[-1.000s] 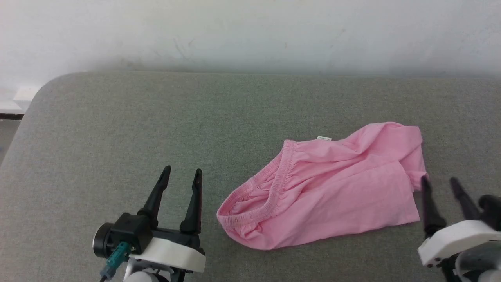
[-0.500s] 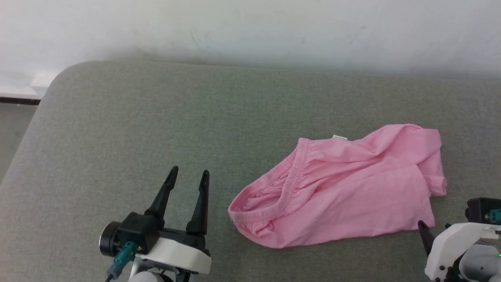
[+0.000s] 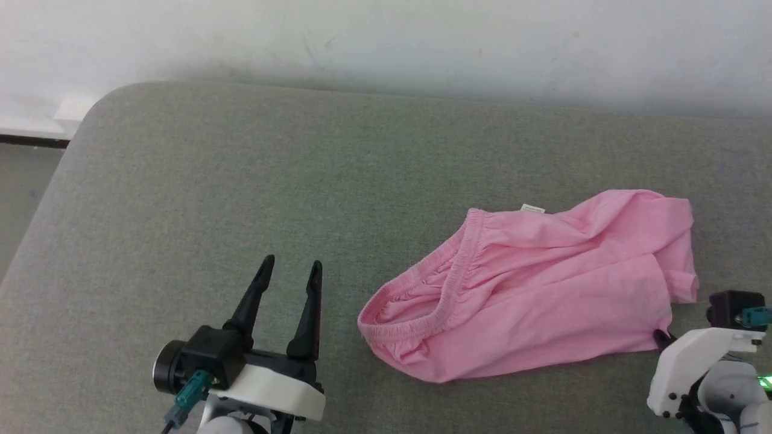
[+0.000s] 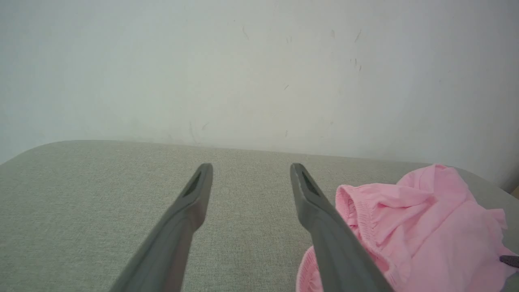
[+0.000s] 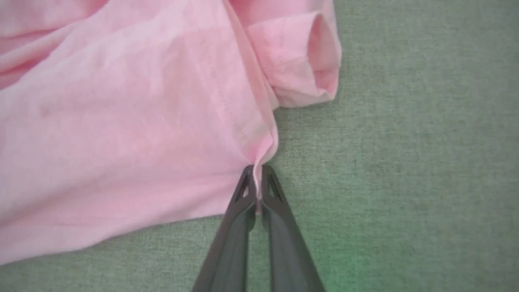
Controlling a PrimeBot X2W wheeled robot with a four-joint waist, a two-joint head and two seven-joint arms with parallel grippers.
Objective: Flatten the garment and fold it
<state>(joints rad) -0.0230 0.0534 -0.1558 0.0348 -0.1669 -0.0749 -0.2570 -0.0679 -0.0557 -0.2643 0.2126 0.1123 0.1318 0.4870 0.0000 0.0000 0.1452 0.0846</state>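
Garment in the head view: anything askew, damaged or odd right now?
No damage shows, but the garment lies crumpled and slanted on the grey cushion: waistband gaping open at its left end, one leg hem curled over at the right edge, care label poking out. The right gripper is pinched shut on the near right hem corner.

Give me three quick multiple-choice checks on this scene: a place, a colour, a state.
1. The shorts lie where from the left gripper? A. its right B. its left C. between its fingers
2. The care label's colour? A. black B. white C. yellow
3. The right gripper is? A. open B. shut on nothing C. shut on the shorts' hem

Key: 1A, the head view shows them on its right. 2B, a white tab at the shorts' far edge. 3C, the right wrist view shows the hem pinched between its fingers.
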